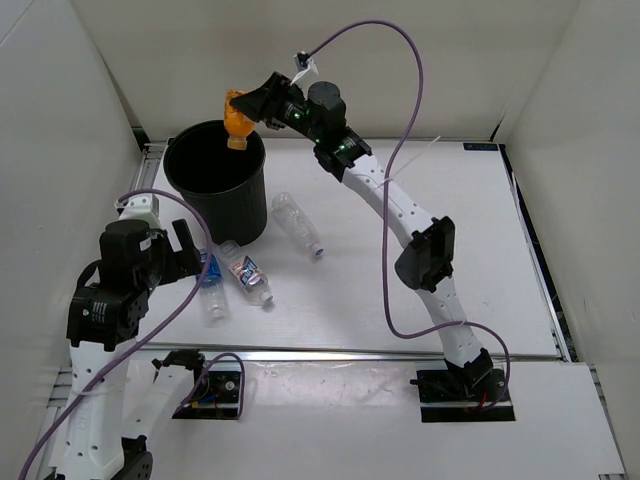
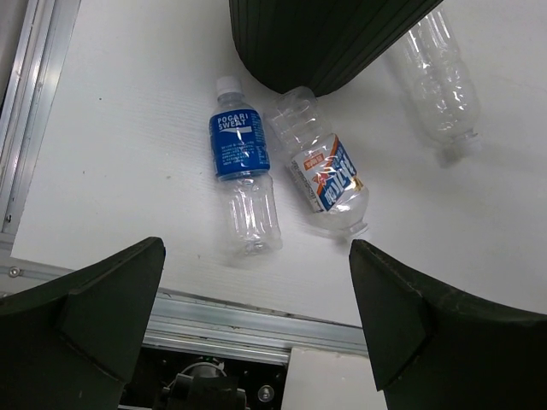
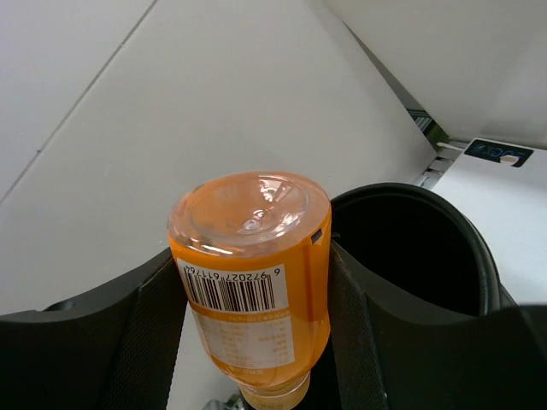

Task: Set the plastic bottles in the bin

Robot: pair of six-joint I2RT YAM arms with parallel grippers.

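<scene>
On the left, the left claw hangs over the desk with its jaws spread wide, holding nothing. Below and just ahead of it lie the blue-label bottle and the red-white-blue bottle, side by side near the foot of the bin. The plain clear bottle lies to the bin's right. Above the bin's far rim, the right claw is clamped on the orange bottle, neck down.

white arms, black joints, purple cables
</scene>
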